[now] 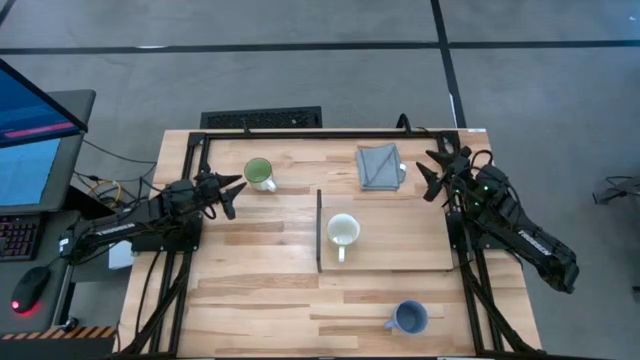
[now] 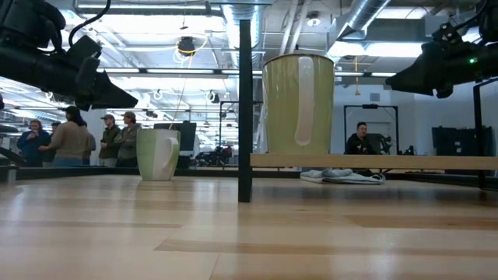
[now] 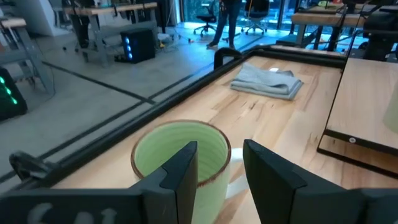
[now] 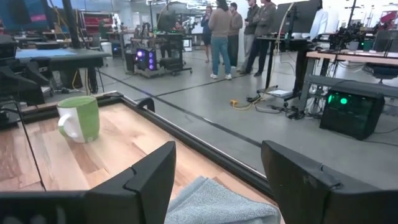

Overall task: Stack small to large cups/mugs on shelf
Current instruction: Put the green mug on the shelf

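Observation:
The green-and-white mug stands upright on the table at the far left; it also shows in the left wrist view [image 3: 180,155]. My left gripper [image 1: 238,190] is open, raised just to the near left of it, touching nothing. The cream-white mug [image 1: 343,232] stands upright on the light-wood shelf [image 1: 410,250], near its dark-strip edge. The blue-grey mug [image 1: 408,318] stands on the table near the front edge. My right gripper [image 1: 428,172] is open and empty by the table's far right, beside the folded grey cloth [image 1: 380,165].
The grey cloth lies on the table behind the shelf's far edge and shows under my right gripper [image 4: 217,174] in the right wrist view [image 4: 217,202]. A dark metal frame [image 1: 330,131] runs around the table. People stand in the room beyond [image 2: 70,136].

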